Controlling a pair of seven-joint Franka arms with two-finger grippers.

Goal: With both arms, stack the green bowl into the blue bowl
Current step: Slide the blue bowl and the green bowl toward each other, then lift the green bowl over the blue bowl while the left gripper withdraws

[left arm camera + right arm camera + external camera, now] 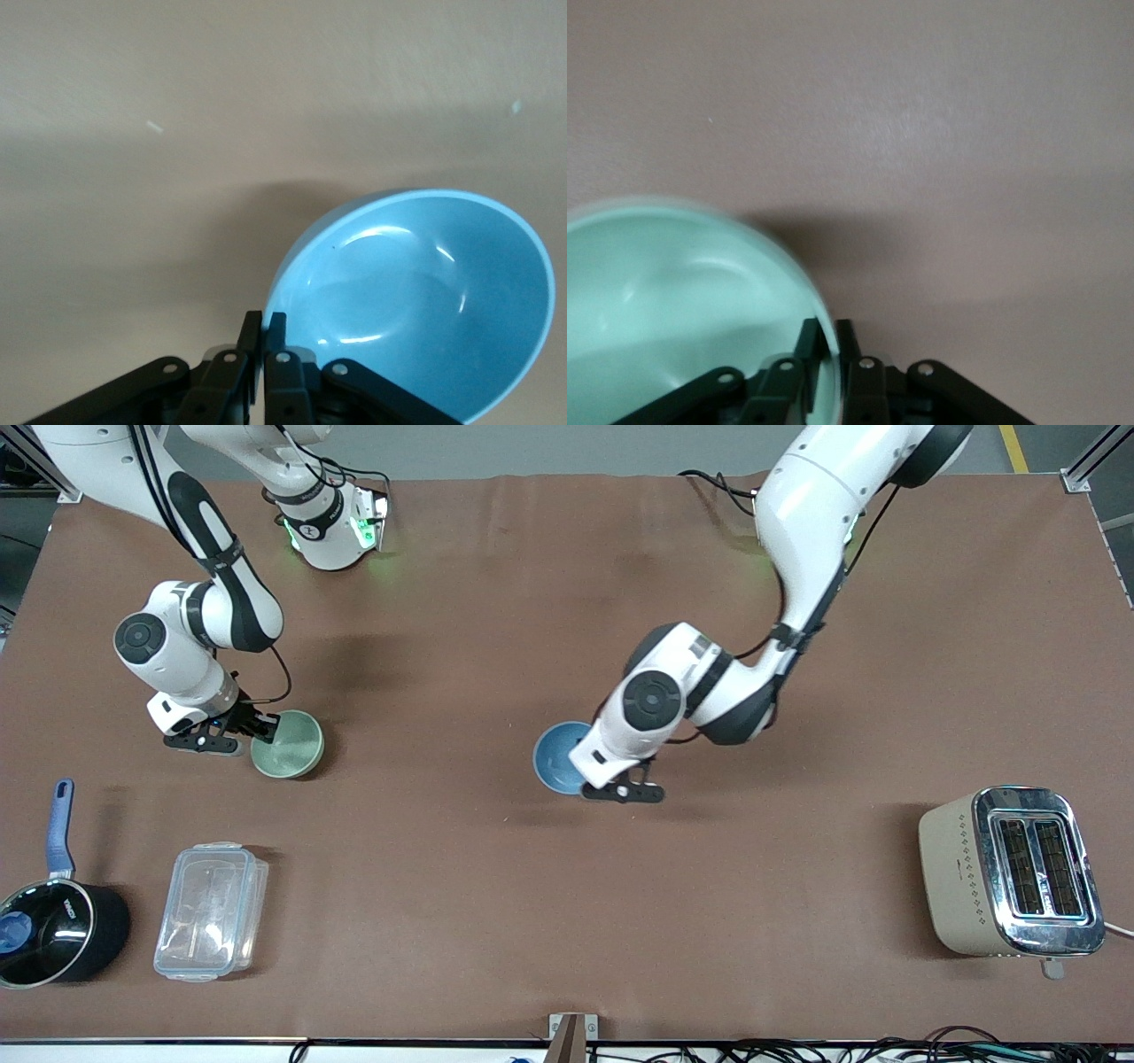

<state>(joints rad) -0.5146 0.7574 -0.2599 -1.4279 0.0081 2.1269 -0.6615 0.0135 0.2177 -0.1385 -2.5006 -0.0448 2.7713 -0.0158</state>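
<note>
A black saucepan (55,932) with a blue handle stands at the right arm's end of the brown tabletop (496,903), close to the front camera. Just beside it, toward the toaster, lies a clear plastic food box (211,911) with its lid on.

Farther from the front camera than that box, the green bowl (289,744) is tilted, its opening turned partly toward the front camera. The right hand (263,729) is closing on the bowl's rim: in the right wrist view one finger (804,347) sits inside the pale green wall (664,301) and the other outside it, the two not yet pressed onto the thin edge. The right arm (190,633) reaches down to it from its base at the top of the front view.

Well apart from the green bowl, toward the toaster and near the middle of the tabletop, is the blue bowl (558,757), also tipped, with its glossy inside (425,301) showing. The left hand (589,779) grips its rim; in the left wrist view the two fingers (277,332) are pressed almost together on the bowl's edge. The left arm (797,558) bends over the blue bowl and hides part of it.

The beige and chrome toaster (1010,872) stands at the left arm's end of the tabletop, nearer the front camera than the blue bowl and well apart from it.
</note>
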